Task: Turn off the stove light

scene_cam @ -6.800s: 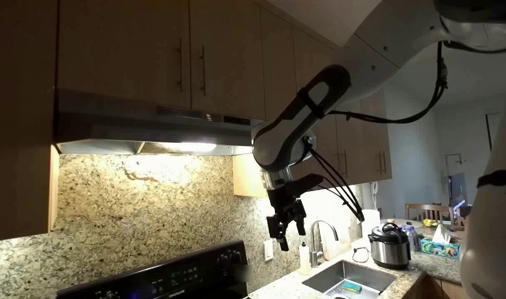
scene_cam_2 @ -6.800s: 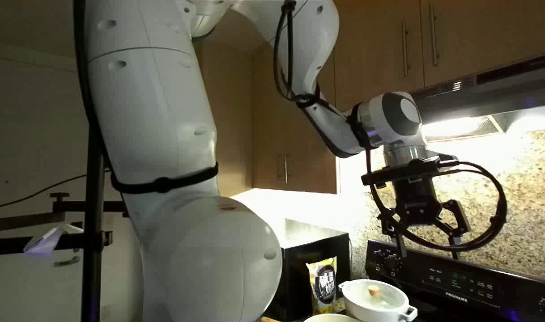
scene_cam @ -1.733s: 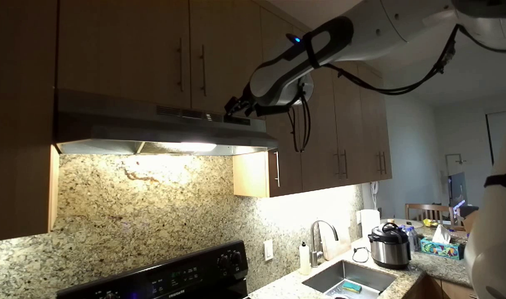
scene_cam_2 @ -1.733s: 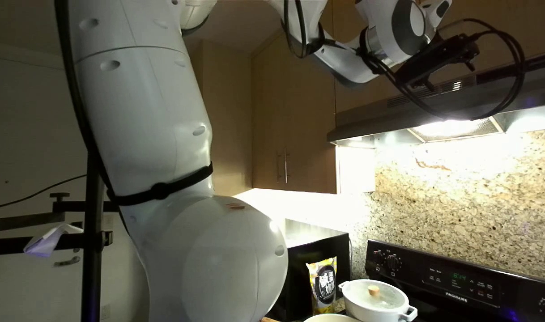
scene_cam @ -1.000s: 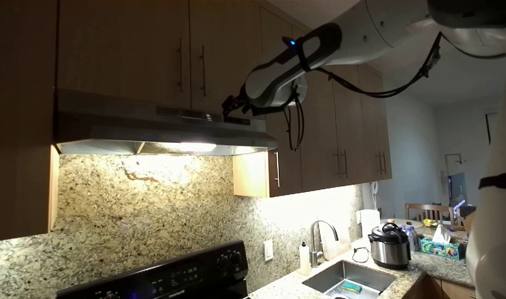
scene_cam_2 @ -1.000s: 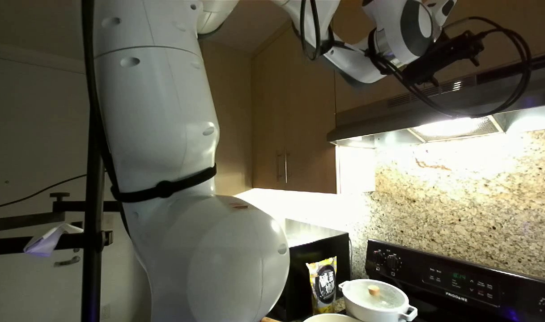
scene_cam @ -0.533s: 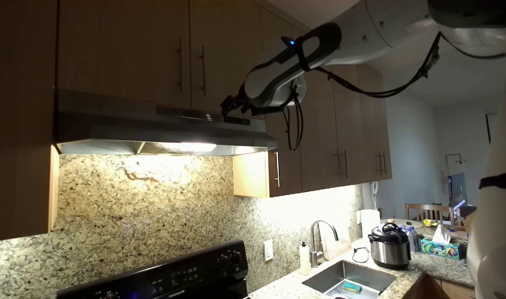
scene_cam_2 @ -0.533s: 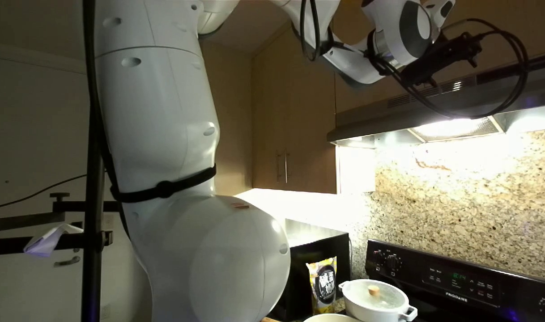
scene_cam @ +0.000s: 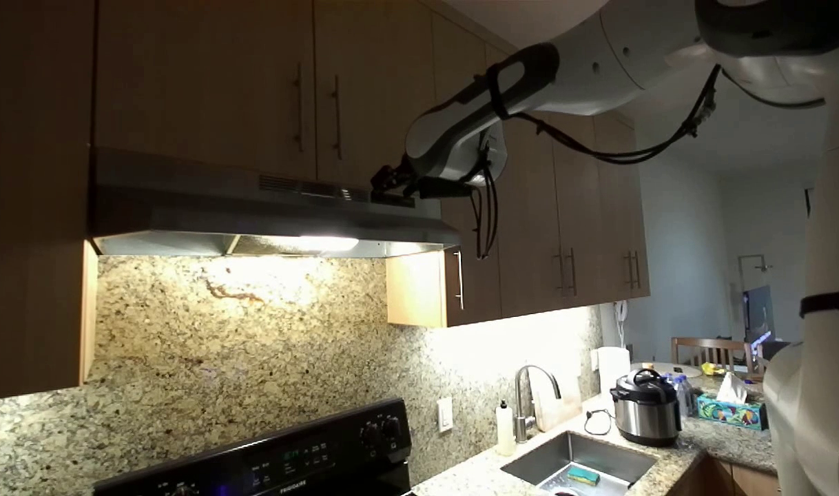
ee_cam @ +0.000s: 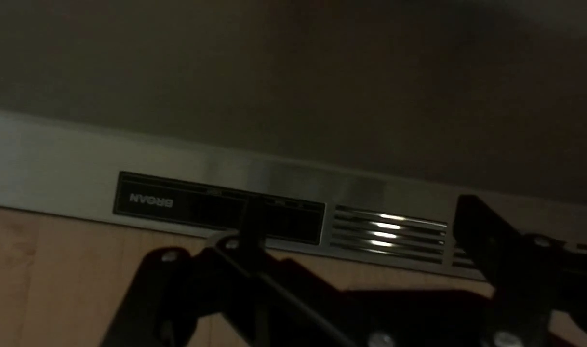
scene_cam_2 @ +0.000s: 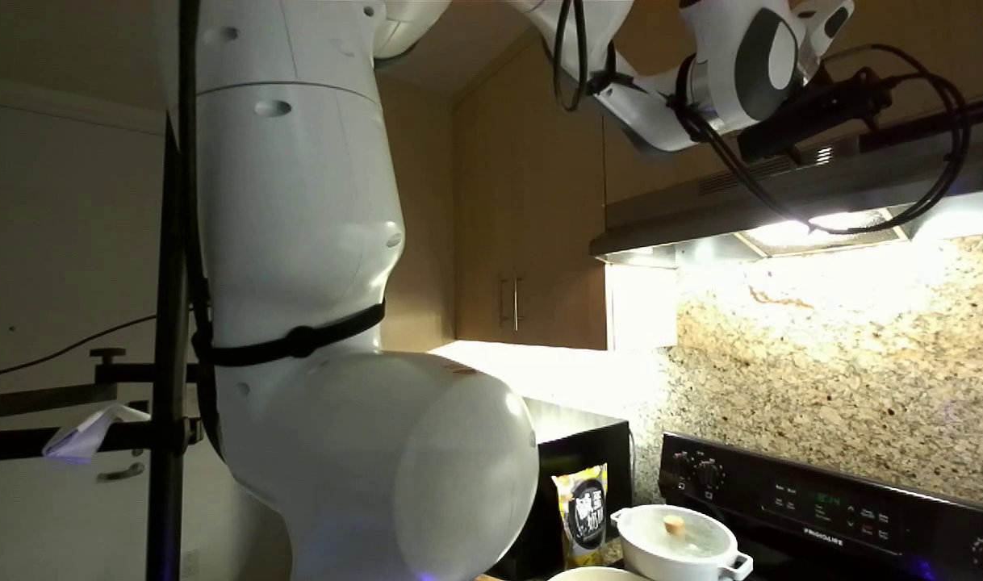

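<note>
Kitchen wall point(scene_cam: 254, 337), lower left, under a glowing stove light point(scene_cam: 328, 244).
Hand point(ee_cam: 360, 205) spread before the hood panel point(ee_cam: 211, 205), presumably to press.

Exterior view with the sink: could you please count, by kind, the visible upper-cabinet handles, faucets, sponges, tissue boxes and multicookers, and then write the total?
Upper-cabinet handles: 7
Faucet: 1
Sponge: 1
Tissue box: 1
Multicooker: 1
Total: 11
</note>
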Tool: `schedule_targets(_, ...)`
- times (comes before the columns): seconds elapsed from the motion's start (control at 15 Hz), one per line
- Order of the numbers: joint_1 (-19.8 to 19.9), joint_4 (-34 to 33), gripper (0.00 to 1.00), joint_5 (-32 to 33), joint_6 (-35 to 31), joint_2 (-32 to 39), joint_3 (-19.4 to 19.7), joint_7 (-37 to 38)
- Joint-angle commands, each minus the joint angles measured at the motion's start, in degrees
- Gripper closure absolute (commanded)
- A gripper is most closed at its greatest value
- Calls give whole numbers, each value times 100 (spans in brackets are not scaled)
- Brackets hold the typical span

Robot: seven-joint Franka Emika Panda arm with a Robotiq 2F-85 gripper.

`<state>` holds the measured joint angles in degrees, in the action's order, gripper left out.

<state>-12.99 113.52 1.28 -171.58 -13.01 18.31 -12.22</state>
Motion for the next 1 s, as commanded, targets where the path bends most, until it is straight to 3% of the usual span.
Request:
schedule_targets(0.0,-716,-252,0,-798,49,152,596,-906)
schedule_targets(0.53,-1466,-816,0,-1583,438,481,1553,-1737)
schedule_targets(0.93,-2011,-1326,0,-2608,1006,774,2108,-2748)
